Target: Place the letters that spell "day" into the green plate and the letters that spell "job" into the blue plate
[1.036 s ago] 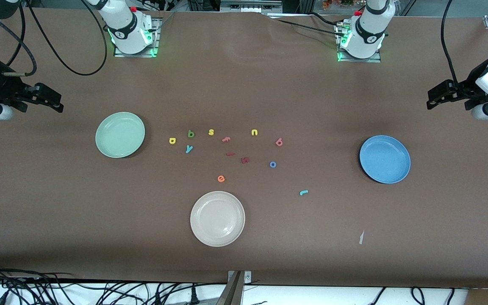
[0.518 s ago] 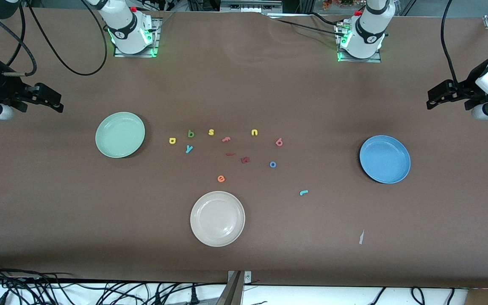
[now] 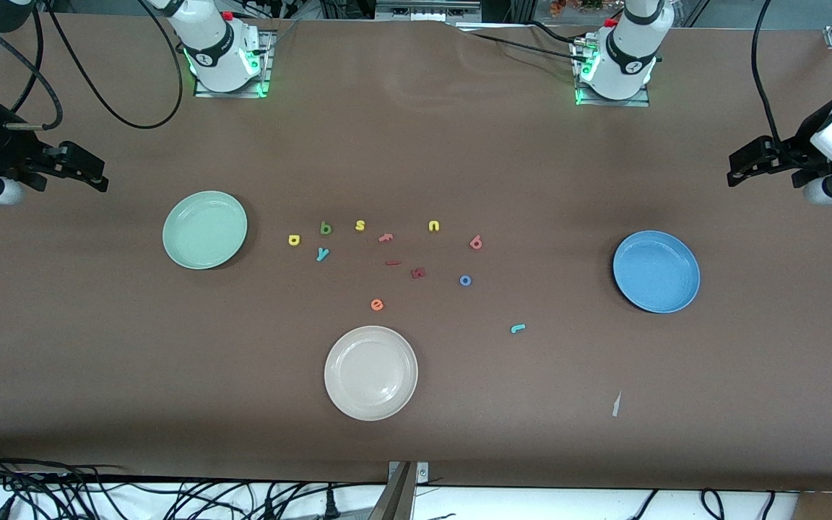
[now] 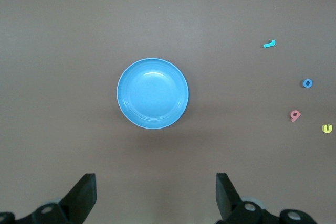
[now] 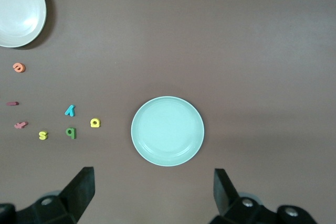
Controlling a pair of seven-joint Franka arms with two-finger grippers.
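Green plate (image 5: pixel 167 131) w/ letters a (image 5: pixel 95 123), d (image 5: pixel 71 132), y (image 5: pixel 70 110) beside.

A brown table (image 3: pixel 416 144) carries 3 round plates and scattered foam letters; the green plate (image 3: pixel 205 230) sits toward the right arm's end, the blue plate (image 3: pixel 656 271) toward the left arm's end, and a cream-white plate (image 3: pixel 371 373) lies between them, nearest the front camera; beside the green plate lie a yellow "a" (image 3: pixel 294 240), a dark green "d" (image 3: pixel 326 229) and a teal "y" (image 3: pixel 323 253); a yellow "s" (image 3: pixel 360 225), a pink "f" (image 3: pixel 386 237) and a yellow "u" (image 3: pixel 434 226) follow in a loose row; a salmon-pink "b" (image 3: pixel 476 243), a blue "o" (image 3: pixel 465 280) and a teal "j" (image 3: pixel 518 328) lie closer to the blue plate; an orange "e" (image 3: pixel 377 305) lies just above the cream-white plate in the front view, with 2 dark red pieces (image 3: pixel 418 273) near it; a pale scrap (image 3: pixel 616 404) lies near the front edge.
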